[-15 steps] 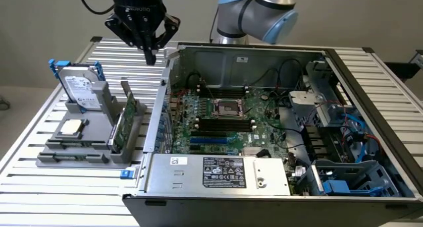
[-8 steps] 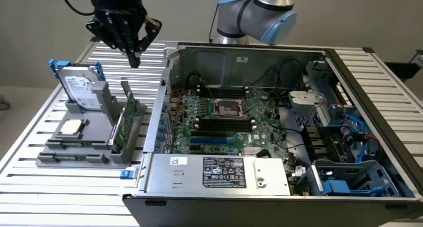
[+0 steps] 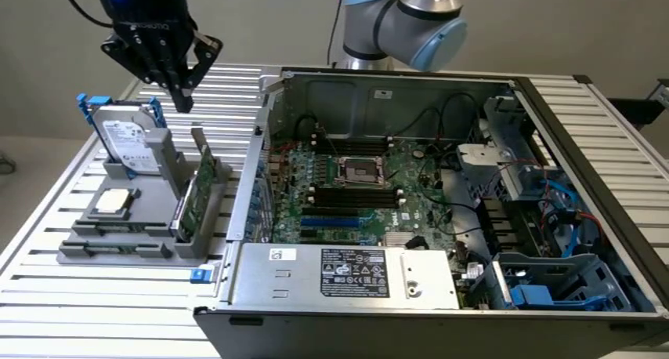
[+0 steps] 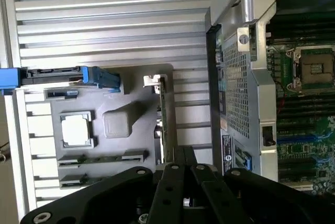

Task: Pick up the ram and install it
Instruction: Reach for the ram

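Note:
The ram [image 3: 193, 198] is a thin green board with dark chips. It stands on edge in a slot of the grey holder [image 3: 115, 253] at the exterior view's left. The wrist view has the ram [image 4: 164, 124] edge-on as a narrow green line in the holder [image 4: 131, 85]. My gripper [image 3: 184, 104] hangs shut above the holder's far end, well clear of the ram, with nothing between its fingers. In the wrist view the ram's length runs from left to right. The motherboard's black slots [image 3: 356, 196] lie inside the open computer case.
The holder also carries a silver hard drive with blue handles [image 3: 131, 143] and a square processor chip [image 3: 113, 202]. The open case's wall [image 3: 256, 163] rises right beside the holder. A power supply [image 3: 345, 273] fills the case's near side. The slatted table [image 3: 63, 296] extends around.

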You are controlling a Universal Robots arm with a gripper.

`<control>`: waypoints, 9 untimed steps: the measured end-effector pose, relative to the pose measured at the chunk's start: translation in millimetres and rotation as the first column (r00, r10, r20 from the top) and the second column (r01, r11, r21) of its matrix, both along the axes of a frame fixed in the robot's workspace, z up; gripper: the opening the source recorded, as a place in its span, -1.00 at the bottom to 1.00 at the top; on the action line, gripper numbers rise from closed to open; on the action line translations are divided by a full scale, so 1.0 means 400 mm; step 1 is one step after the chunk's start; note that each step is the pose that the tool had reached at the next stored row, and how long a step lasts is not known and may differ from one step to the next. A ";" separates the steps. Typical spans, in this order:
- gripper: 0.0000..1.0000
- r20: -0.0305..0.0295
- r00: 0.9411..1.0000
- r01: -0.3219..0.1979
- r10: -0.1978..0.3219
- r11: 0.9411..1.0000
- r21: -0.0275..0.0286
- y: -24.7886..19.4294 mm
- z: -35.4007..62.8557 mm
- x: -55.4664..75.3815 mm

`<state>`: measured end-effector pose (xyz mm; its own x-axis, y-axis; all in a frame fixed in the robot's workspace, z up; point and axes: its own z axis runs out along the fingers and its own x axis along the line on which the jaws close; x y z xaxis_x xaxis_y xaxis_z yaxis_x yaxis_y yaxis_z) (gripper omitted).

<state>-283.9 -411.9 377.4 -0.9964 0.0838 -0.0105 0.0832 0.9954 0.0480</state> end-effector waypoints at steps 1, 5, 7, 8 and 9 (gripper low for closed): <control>-0.79 0.000 1.000 0.000 0.000 1.000 0.000 -0.002 -0.002 -0.012; -0.79 -0.001 1.000 0.000 0.000 1.000 0.000 -0.011 -0.010 -0.057; -0.79 -0.001 1.000 0.000 0.000 1.000 0.000 -0.016 -0.014 -0.079; -0.79 -0.002 1.000 0.000 0.000 1.000 0.000 -0.019 -0.017 -0.089; -0.79 -0.002 1.000 0.000 0.000 1.000 0.000 -0.023 -0.019 -0.097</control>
<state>-322.6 -421.3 369.9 -0.9965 0.0838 -0.0081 0.0833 0.9954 0.0478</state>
